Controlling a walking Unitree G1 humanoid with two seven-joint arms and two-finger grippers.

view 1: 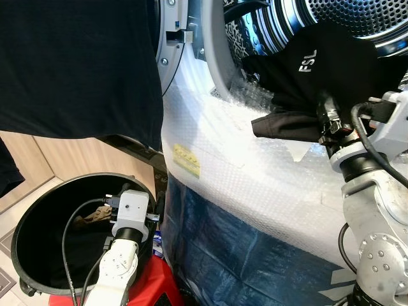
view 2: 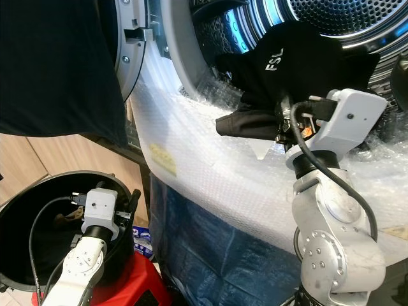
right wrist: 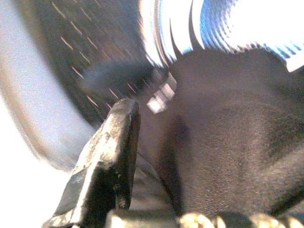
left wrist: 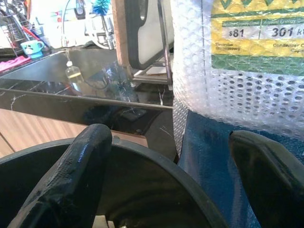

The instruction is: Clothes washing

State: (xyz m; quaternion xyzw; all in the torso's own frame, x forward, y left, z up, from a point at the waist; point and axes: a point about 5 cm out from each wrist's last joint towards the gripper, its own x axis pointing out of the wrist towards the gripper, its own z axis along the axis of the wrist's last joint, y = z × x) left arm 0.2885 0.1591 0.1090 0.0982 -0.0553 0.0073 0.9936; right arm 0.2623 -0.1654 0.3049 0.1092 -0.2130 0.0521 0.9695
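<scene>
Right gripper [view 2: 280,124] looks clamped on the black garment [view 1: 331,64], though it's blurry, bunched just past its fingers at the drum mouth [view 1: 357,19] for pushing in, while the left gripper [left wrist: 171,156] hangs spread over the black basket [view 1: 38,217], probably for the next piece.

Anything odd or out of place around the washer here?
The washing machine is still wrapped in bubble wrap, energy label on. A black garment hangs half out of the drum over the wrapped rim, at the right hand.
</scene>
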